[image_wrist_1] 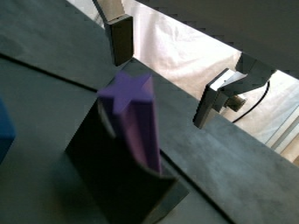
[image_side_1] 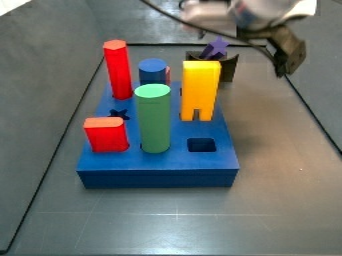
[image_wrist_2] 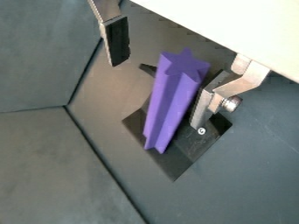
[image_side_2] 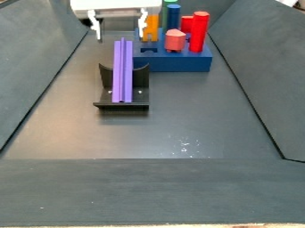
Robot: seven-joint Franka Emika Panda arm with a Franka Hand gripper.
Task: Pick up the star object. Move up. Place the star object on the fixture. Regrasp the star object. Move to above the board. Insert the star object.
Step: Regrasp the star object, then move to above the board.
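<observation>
Item: long purple star-section prism (image_wrist_2: 173,101), plastic by look — leans upright on the dark L-shaped fixture (image_side_2: 120,96), mid-floor, so it can be retaken w/ a better grip.

Gripper (image_wrist_2: 163,66): spread wide, holding nothing, fingers (image_wrist_1: 121,39) flanking the star's top, not touching — judged pre-regrasp.

Blue peg board (image_side_1: 158,165), red/green/yellow pegs: toward one end edge; its star slot awaits.

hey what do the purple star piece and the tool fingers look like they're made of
Purple star piece, leaning on the fixture: probably matte plastic, with even colour and no glare. The open tool sits above it; its fingers look like brushed metal, silver with dark, likely rubber, pads.
</observation>
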